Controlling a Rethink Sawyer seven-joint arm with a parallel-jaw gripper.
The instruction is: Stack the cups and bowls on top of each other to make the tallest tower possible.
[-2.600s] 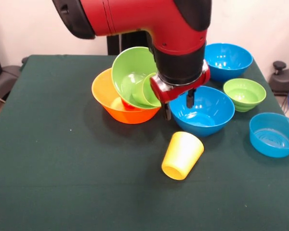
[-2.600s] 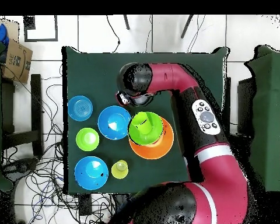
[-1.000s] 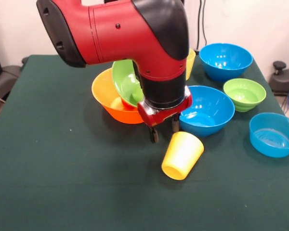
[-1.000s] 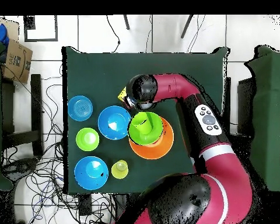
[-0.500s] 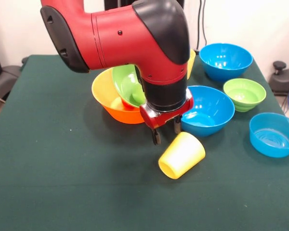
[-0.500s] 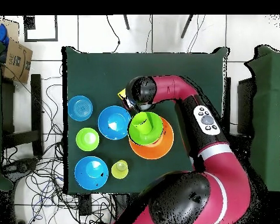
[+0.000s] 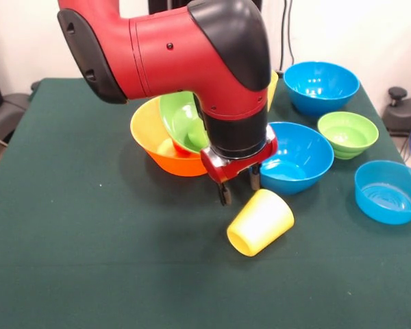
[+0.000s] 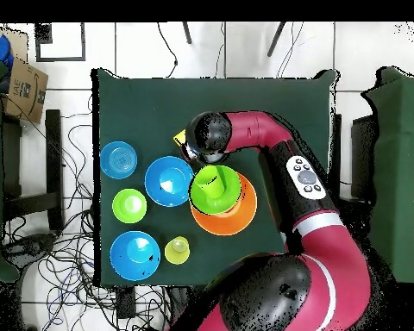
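Observation:
My gripper point(image 7: 238, 188) is open and empty, just above and behind a bright yellow cup point(image 7: 260, 221) that lies on its side with its base toward the front left. The large lime green bowl point(image 7: 180, 118) sits tilted inside the big orange bowl point(image 7: 154, 140), with something red low between them. In the overhead view the green bowl point(image 8: 214, 190) rests in the orange bowl point(image 8: 241, 215), and the arm's wrist point(image 8: 207, 136) covers the gripper. A sliver of the lying cup point(image 8: 179, 138) shows beside the wrist.
A medium blue bowl point(image 7: 299, 156) sits right of the gripper. Another blue bowl point(image 7: 321, 86), a small green bowl point(image 7: 348, 133) and a shallow blue bowl point(image 7: 390, 192) stand further right. A paler yellow cup point(image 7: 272, 88) peeks from behind the arm and stands upright in the overhead view point(image 8: 177, 250).
My gripper has hardly moved in the front view. The lying yellow cup has shifted a touch to the right.

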